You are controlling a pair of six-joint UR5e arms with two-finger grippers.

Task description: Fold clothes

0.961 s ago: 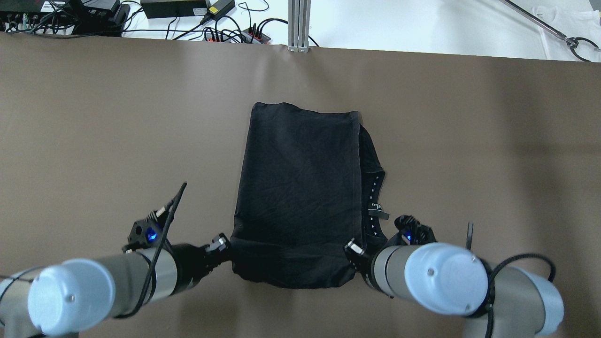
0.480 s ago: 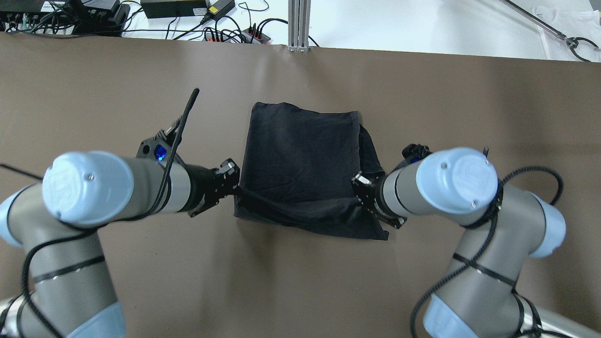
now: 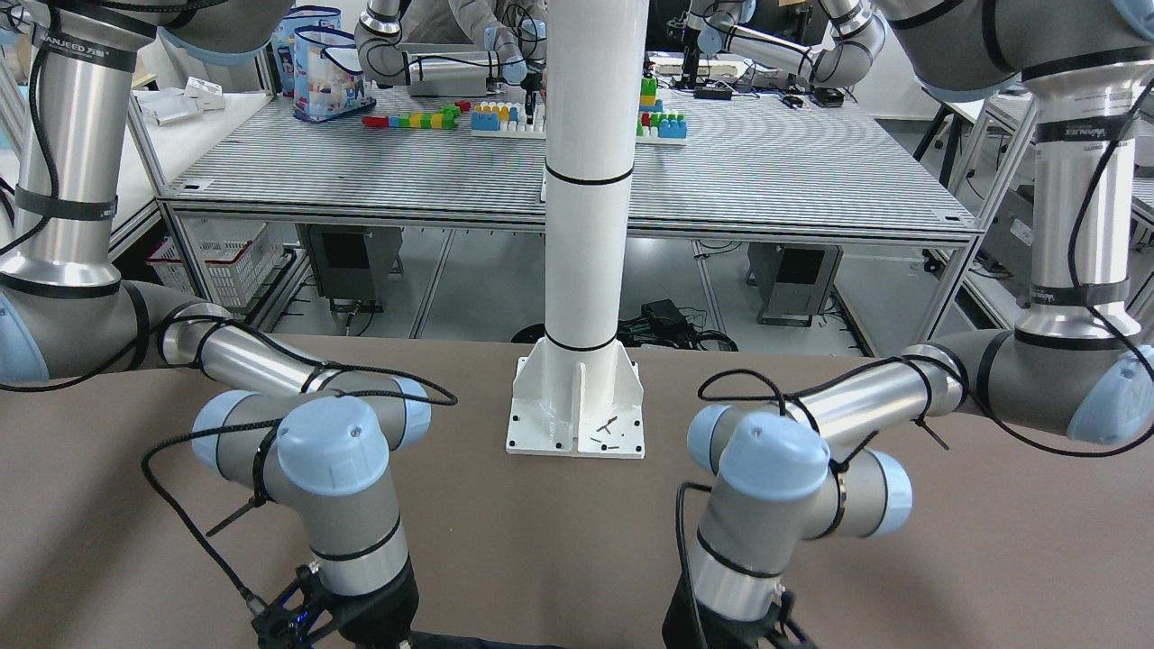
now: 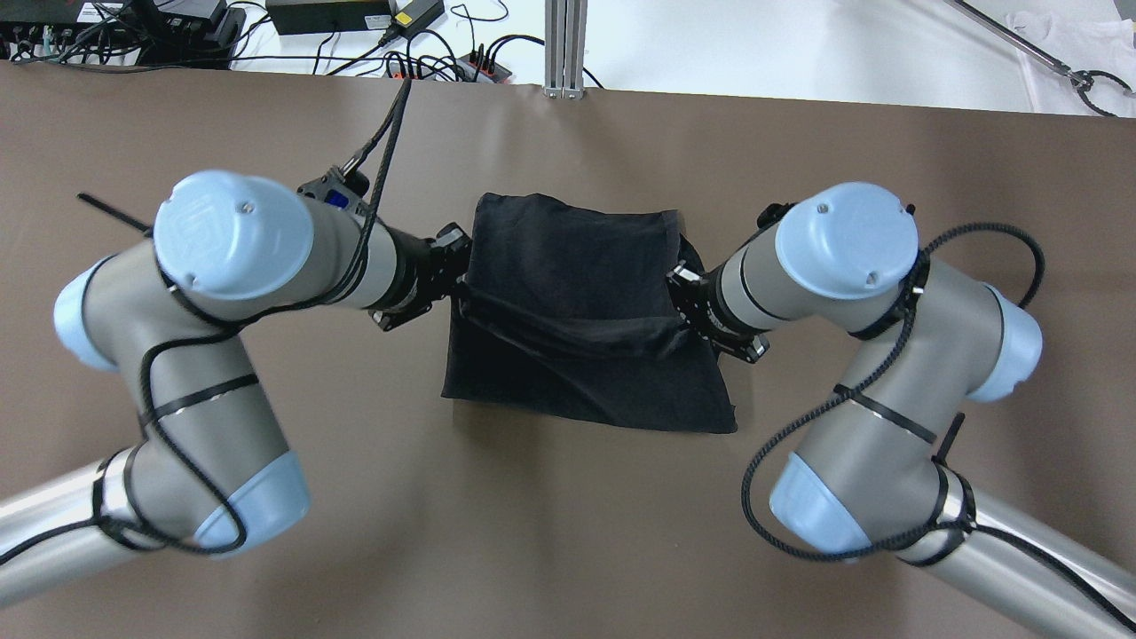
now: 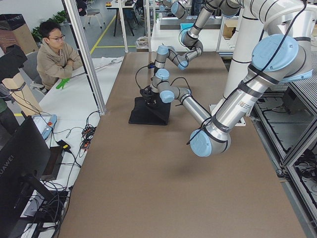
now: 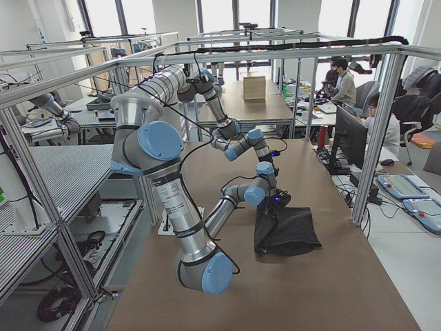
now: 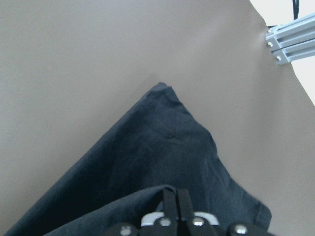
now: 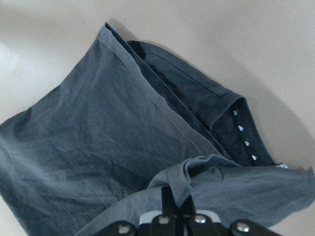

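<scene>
Judged clothes (image 4: 568, 257) soft, light, limp; sagged between 2 holds. Clenched left gripper (image 4: 458, 271) on left corner, right gripper (image 4: 682, 293) on right corner of raised edge.

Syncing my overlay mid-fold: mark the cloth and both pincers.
cloth (image 4: 568, 257): overhead view, flat far layer.
left pincer (image 4: 460, 284): overhead view, tips pinching cloth.
right pincer (image 4: 682, 306): overhead view, tips pinching cloth.
</scene>
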